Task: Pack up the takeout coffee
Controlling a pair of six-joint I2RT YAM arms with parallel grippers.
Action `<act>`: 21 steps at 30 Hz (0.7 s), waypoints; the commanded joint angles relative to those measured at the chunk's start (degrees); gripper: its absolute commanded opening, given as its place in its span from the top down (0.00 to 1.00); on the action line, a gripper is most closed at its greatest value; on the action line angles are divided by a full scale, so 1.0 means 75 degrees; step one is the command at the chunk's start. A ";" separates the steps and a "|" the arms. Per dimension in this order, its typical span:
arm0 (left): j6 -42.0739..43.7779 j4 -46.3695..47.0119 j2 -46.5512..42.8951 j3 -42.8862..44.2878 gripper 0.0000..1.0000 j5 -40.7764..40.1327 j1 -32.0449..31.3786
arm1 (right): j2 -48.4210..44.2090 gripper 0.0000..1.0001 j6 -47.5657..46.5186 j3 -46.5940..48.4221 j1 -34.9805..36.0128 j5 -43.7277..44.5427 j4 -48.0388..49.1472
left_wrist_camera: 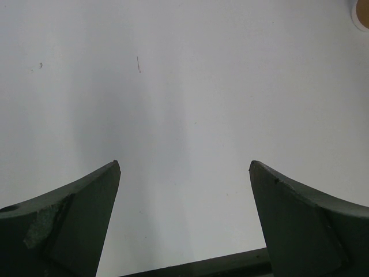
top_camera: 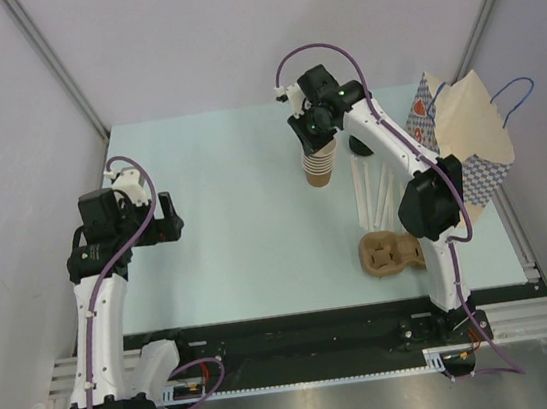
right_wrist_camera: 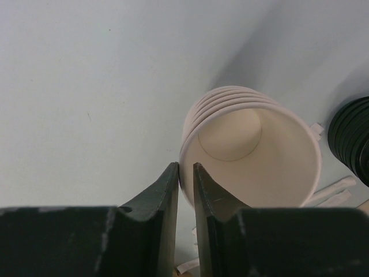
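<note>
my right gripper pinching a cup rim, packing barely begun

my right gripper (right_wrist_camera: 185,173) is almost pressed together on the near rim of the top cup (right_wrist_camera: 253,144) in the stack of lidless cups (top_camera: 320,170), upper middle of the overhead frame. my left gripper (left_wrist_camera: 184,173) hangs spread wide over the bare surface (top_camera: 235,220) at the left, holding nothing. i see no finished takeout coffee: no cup wears a lid in any view. the black lids (right_wrist_camera: 351,138) sit just right of the stack, the paper bag (top_camera: 467,139) stands at the far right, and the cardboard cup carrier (top_camera: 386,253) lies lower right. by my reckoning nearly all is left: free one cup, lid it, then get it into the bag.
</note>
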 commanded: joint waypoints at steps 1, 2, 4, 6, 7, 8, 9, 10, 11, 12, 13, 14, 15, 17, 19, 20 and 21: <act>-0.0111 0.0255 -0.0024 0.0044 0.01 0.0161 -0.0024 | 0.0025 0.82 -0.0038 0.0282 -0.0008 0.0072 -0.0037; -0.0111 0.0255 -0.0024 0.0044 0.01 0.0173 -0.0024 | 0.0002 0.84 -0.0050 0.0282 -0.0008 0.0072 -0.0025; -0.0099 0.0255 -0.0024 0.0044 0.01 0.0173 -0.0024 | -0.0091 0.84 -0.0085 0.0305 0.0038 0.0107 -0.0049; -0.0088 0.0254 -0.0012 0.0032 0.00 0.0161 -0.0024 | -0.0174 0.85 -0.0132 0.0364 0.0085 0.0223 -0.0084; -0.0088 0.0243 -0.0023 0.0032 0.00 0.0161 -0.0024 | -0.0267 0.86 -0.0179 0.0364 0.0108 0.0270 -0.0084; -0.0088 0.0254 -0.0012 0.0032 0.01 0.0161 -0.0035 | -0.0314 0.89 -0.0202 0.0364 0.0178 0.0317 -0.0072; -0.0099 0.0255 0.0000 0.0021 0.00 0.0184 -0.0024 | -0.0350 0.91 -0.0226 0.0341 0.0191 0.0422 -0.0060; -0.0099 0.0266 0.0000 0.0020 0.01 0.0184 -0.0024 | -0.0408 0.93 -0.0261 0.0352 0.0226 0.0470 -0.0049; -0.0099 0.0278 0.0023 0.0020 0.00 0.0196 -0.0024 | -0.0420 1.00 -0.0284 0.0341 0.0261 0.0517 -0.0049; -0.0111 0.0278 0.0012 0.0020 0.00 0.0208 -0.0024 | -0.0432 1.00 -0.0308 0.0341 0.0284 0.0598 -0.0072; -0.0123 0.0266 0.0023 0.0020 0.01 0.0196 -0.0024 | -0.0432 1.00 -0.0308 0.0341 0.0296 0.0645 -0.0084; -0.0111 0.0278 0.0012 0.0032 0.00 0.0196 -0.0024 | -0.0432 1.00 -0.0354 0.0352 0.0331 0.0681 -0.0119; -0.0123 0.0278 0.0012 0.0032 0.01 0.0196 -0.0024 | -0.0444 1.00 -0.0390 0.0352 0.0343 0.0751 -0.0142; -0.0100 0.0278 0.0000 0.0009 0.00 0.0196 -0.0024 | -0.0490 1.00 -0.0425 0.0341 0.0366 0.0821 -0.0142; -0.0099 0.0278 -0.0012 0.0009 0.00 0.0196 -0.0024 | -0.0514 1.00 -0.0460 0.0352 0.0402 0.0997 -0.0131; -0.0076 0.0278 -0.0012 0.0009 0.01 0.0208 -0.0035 | -0.0549 1.00 -0.0507 0.0364 0.0413 0.1056 -0.0107; -0.0088 0.0278 0.0000 0.0009 0.00 0.0196 -0.0036 | -0.0572 1.00 -0.0519 0.0376 0.0425 0.1114 -0.0107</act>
